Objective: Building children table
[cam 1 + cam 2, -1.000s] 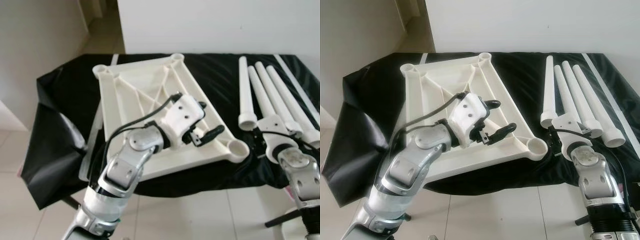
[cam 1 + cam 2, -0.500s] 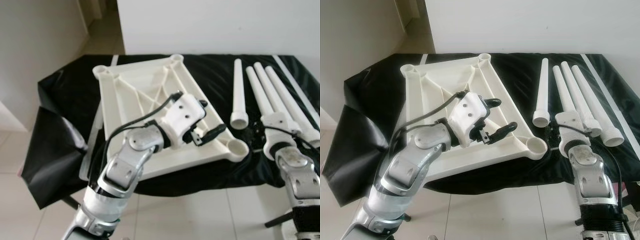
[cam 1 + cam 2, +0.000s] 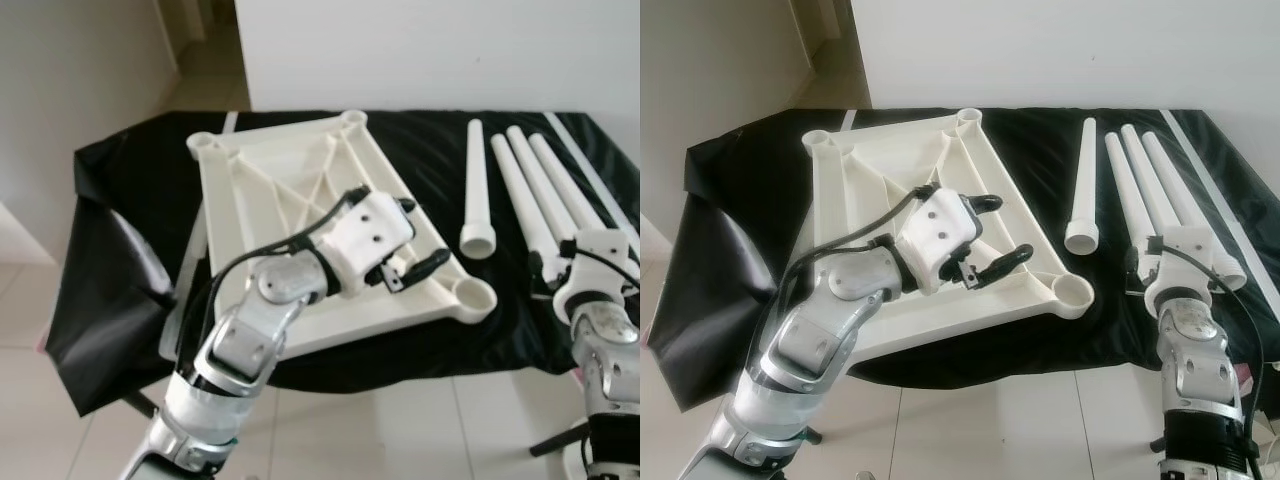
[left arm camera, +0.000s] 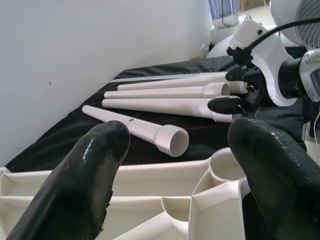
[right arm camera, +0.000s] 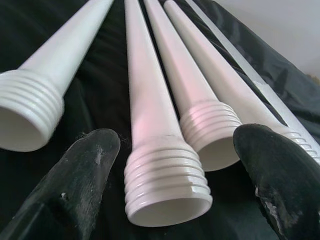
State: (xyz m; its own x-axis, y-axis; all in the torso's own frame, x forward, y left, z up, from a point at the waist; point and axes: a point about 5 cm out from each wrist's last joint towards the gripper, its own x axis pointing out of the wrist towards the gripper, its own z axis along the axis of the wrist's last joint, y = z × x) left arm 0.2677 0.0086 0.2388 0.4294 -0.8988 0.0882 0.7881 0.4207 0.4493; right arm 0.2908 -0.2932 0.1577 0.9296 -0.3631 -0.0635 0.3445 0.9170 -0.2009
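Black cloth (image 3: pixel 130 200) covers the work surface, draped off its edges over a tiled floor (image 3: pixel 420 420). On it lies the white tabletop (image 3: pixel 270 190), underside up, ribs and corner sockets showing, turned so its long axis runs from about 11 o'clock to 5 o'clock in my head view.

My left gripper (image 3: pixel 405 270) is over the tabletop's near right part, fingers pointing toward 3 o'clock. Fingers spread wide, nothing between them. In my left wrist view the near corner socket (image 4: pixel 225 170) sits just beyond and between the two black fingers (image 4: pixel 85 175).

Three o'clock of the tabletop, on the cloth: four white legs, tapered, threaded wide ends toward me. The leftmost leg (image 3: pixel 474 190) lies apart from the rest, its threaded end near the tabletop's near right corner but not touching. The other three legs (image 3: pixel 1160 195) lie close side by side, running back toward 12 o'clock. A thin white strip (image 3: pixel 1205 190) lies just beyond them on the cloth.

My right gripper (image 5: pixel 167 165) is at the near ends of that group of three. Fingers well apart, holding nothing. In my right wrist view the threaded end of one leg (image 5: pixel 167 195) lies between my two fingers (image 5: pixel 75 180), untouched on either side; a second threaded end is beside it, and the separate leg's end is off to the other side.
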